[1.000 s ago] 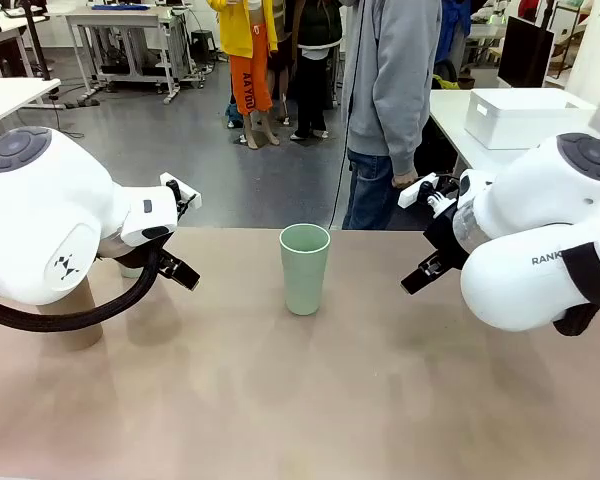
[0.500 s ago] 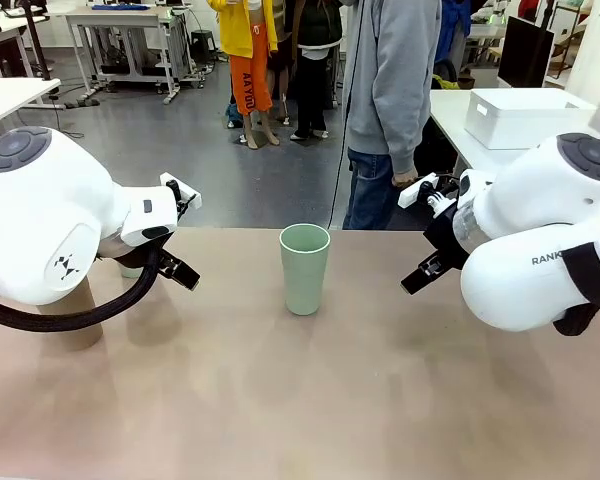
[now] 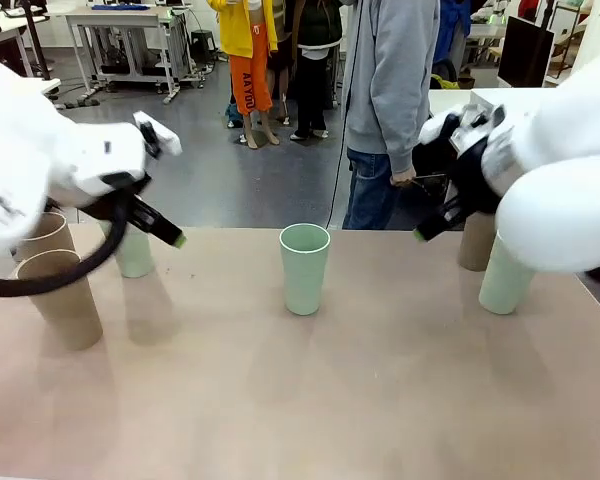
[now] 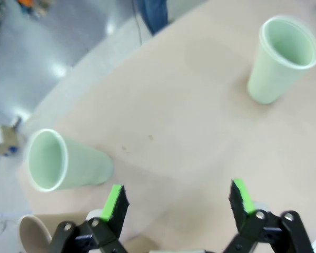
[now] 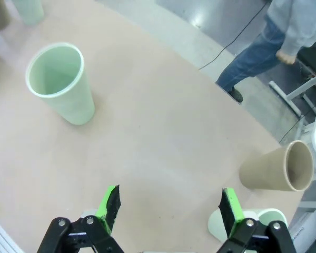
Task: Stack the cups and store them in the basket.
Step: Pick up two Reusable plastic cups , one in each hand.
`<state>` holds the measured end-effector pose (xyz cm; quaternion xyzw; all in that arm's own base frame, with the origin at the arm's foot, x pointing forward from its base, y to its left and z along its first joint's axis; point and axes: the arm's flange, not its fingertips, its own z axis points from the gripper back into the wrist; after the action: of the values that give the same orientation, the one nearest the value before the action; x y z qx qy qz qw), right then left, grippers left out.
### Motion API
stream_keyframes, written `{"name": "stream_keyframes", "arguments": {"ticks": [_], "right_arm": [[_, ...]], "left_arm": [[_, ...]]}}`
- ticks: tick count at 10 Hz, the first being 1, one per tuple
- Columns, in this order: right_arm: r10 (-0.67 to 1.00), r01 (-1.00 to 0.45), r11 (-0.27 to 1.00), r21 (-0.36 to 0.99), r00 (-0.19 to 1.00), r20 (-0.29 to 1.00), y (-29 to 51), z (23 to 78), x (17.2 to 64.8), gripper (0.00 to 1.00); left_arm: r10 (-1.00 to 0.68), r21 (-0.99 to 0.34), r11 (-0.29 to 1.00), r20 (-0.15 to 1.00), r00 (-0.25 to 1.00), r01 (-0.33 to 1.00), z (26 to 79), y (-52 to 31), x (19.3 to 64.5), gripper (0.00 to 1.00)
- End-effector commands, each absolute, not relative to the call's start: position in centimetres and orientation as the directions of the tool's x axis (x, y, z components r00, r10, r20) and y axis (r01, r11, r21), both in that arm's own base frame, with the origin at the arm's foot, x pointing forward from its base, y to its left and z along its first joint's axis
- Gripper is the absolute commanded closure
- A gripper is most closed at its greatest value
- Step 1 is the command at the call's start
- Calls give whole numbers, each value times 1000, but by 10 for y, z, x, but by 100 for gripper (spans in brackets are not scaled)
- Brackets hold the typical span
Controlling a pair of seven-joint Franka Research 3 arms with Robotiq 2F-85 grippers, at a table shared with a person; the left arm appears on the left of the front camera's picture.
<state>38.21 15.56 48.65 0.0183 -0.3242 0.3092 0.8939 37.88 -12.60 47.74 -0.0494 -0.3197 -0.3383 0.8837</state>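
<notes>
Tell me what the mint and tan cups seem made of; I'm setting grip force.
The mint cup looks like matte moulded plastic: even colour, thin smooth rim, no gloss. The tan cup is equally matte, cardboard-brown; paper or tinted plastic, I cannot tell.

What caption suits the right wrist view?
Open right end effector above the beige table, with a matte mint-green tapered tumbler and a tan tapered tumbler ahead.

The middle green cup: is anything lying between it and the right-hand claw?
No. In the right wrist view, only bare table lies between the right gripper and the middle green cup; the tan cup stands off to one side.
</notes>
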Motion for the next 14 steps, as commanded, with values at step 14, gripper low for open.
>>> {"name": "stream_keyframes", "arguments": {"ticks": [14], "right_arm": [[298, -832, 530, 165, 365, 882, -151, 500, 334, 0]], "left_arm": [[-375, 30, 265, 924, 75, 964, 491, 103, 309, 0]]}}
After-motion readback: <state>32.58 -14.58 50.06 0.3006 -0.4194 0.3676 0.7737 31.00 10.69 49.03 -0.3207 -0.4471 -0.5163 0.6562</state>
